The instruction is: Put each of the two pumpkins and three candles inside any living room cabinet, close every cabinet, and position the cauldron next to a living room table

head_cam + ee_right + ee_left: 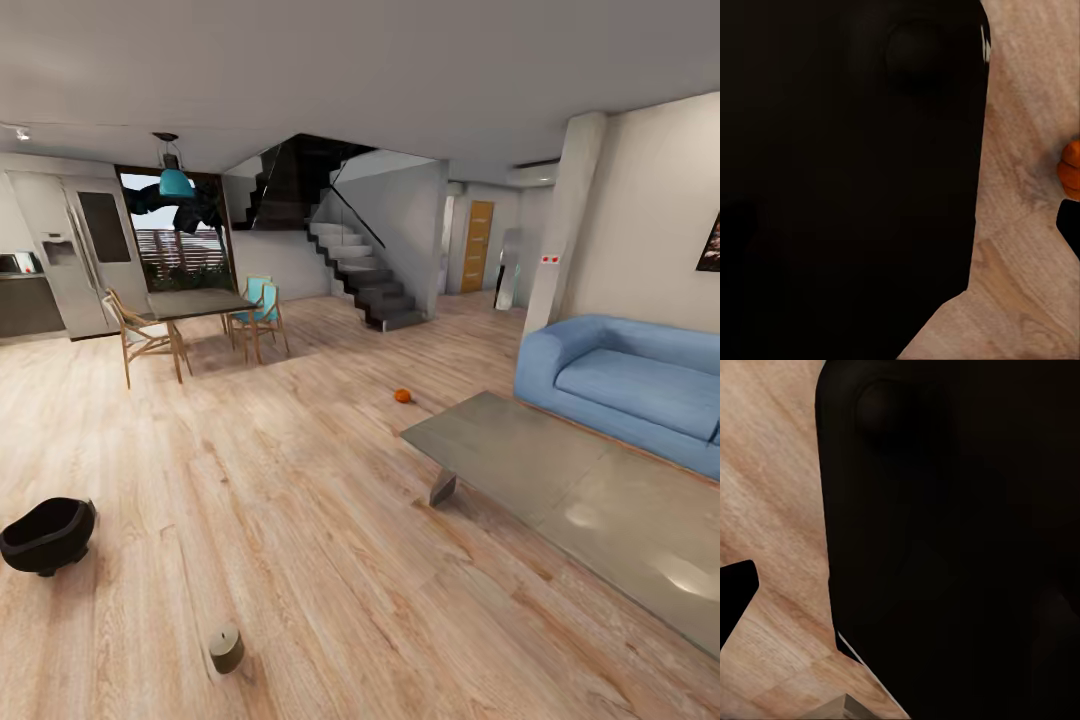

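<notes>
So: jaw state couldn't be read for either gripper. Left wrist view was mostly blocked by a dark rounded robot body [945, 540] close to the lens, with a strip of wood floor [772, 510] beside it and a small black tip at the frame edge; fingers weren't identifiable. Right wrist view was the same story: a dark body [847, 172] across most of the frame, floor planks alongside, plus a sliver of an orange pumpkin [1070, 169] at the frame edge, lying on the floor.

Head view looked across an open living room. One candle [226, 649] stood upright on the floor close to the camera. The cauldron [46, 536] sat on the floor off to the left, upright with its mouth facing up, well apart from the candle. A second pumpkin [402, 395] lay on the floor farther out, near the far corner of the low grey coffee table [560, 470]. Blue sofa [640, 385] sat behind that table on the right. Dining table [195, 302] with wooden chairs stood at the back left, staircase [365, 270] behind it.
</notes>
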